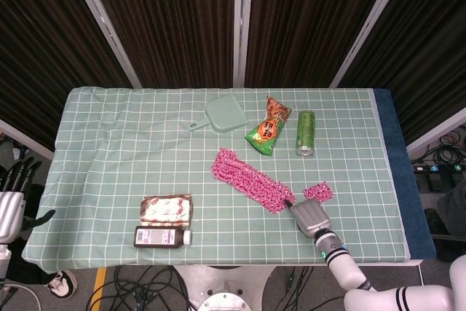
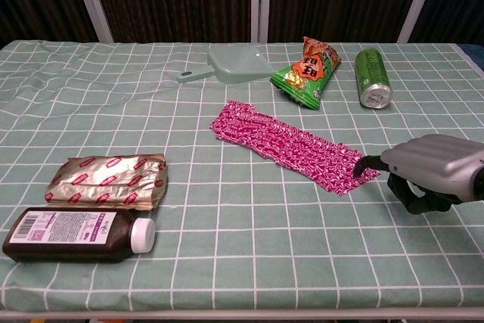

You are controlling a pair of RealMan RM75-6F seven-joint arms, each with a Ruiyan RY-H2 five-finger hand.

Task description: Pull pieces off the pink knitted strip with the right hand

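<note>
Thumb and strip are what we watch here: on the green checked tablecloth (image 1: 109, 129) the long pink knitted strip (image 1: 250, 178) lies slantwise near the middle, and our grey right hand (image 2: 427, 168) sits at its near right end, the dark thumb tip (image 2: 361, 166) touching or just over the last piece. The remaining fingers (image 2: 420, 196) are curled under the palm, and we cannot tell whether the thumb truly pinches the knit against them. A small separate pink knitted piece (image 1: 319, 191) lies just beside the hand in the head view, apart from the strip, so we judge one piece is already off and the hand is seeking its hold for another. The next move calls for closing firmly on the end piece alone, then drawing it away to the right along the table so that the strip's bulk lies flat. Our left hand (image 1: 11, 205) hangs off the table's left edge, fingers apart, holding nothing
</note>
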